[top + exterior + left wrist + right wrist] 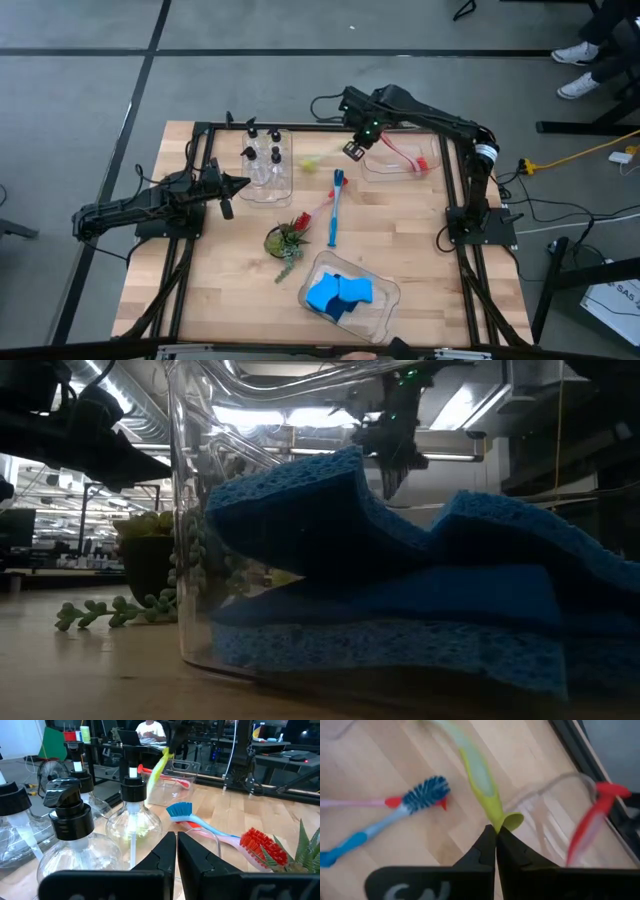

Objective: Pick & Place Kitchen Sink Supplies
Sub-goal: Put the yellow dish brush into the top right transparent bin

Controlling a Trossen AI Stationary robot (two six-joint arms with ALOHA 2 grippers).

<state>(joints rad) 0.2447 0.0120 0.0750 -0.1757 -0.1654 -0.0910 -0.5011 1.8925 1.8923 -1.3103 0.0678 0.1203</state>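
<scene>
Right tool: clenched on the end of the yellow-green brush, which is held lifted above the desk near the far edge, beside the far-right bin.

Far-right bin: clear plastic; a red brush is contained in it.

Left tool: clenched, nothing grasped; held just beside the far-left bin, with the pump bottles directly in front of it.

Far-left bin: clear; several clear bottles with black pump tops are stood in it.

Blue brush: laid on the desk near the middle, its bristle head toward the far side. A pink-handled brush with red bristles is laid crossing under it.

Potted plant: set between the brushes and the near bin.

Near bin: clear; blue sponges are stacked inside. The low view is largely blocked by this bin and its sponges.
</scene>
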